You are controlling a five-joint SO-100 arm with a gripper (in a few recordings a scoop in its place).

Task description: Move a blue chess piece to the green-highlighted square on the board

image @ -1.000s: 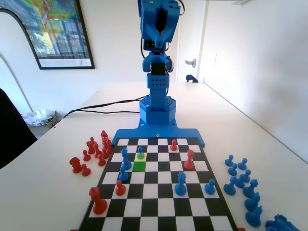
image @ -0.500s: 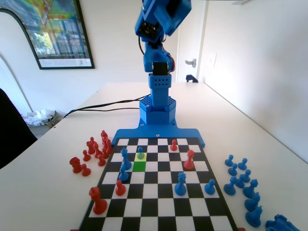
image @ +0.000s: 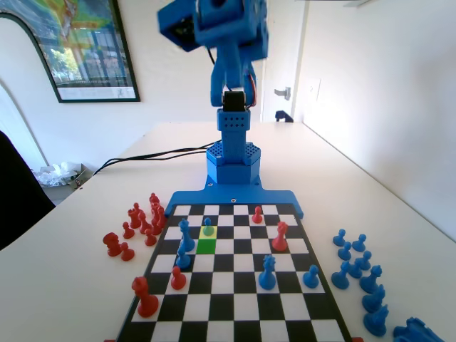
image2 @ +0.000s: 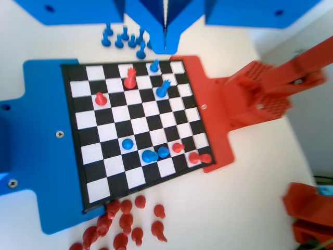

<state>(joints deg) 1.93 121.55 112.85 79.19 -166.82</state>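
A: Since a second ago the arm has swung its upper part over toward the left of the fixed view and tipped forward; the pieces on the board point(image: 235, 285) have not shifted.

B: And the hand point(image2: 165, 39)?

A: In the wrist view its two jaws hang from the top edge, pressed together to a thin seam, pinching nothing.

B: Where is the pawn point(image: 207, 226) from there?

A: Well below the hand and off toward the arm's base. In the wrist view the pawn point(image2: 127, 144) sits lower and left of the jaw tips, apart from the two blue pieces beside it. It stands upright, long axis vertical, so I'd judge a straight descent from above suits it.

B: And the target?

A: The fixed view shows the green square point(image: 206, 246) touching the pawn's pale yellow square, one step away from the base. The wrist view carries no colouring, so the target cannot be picked out there; it does give the overhead layout and the jaws.
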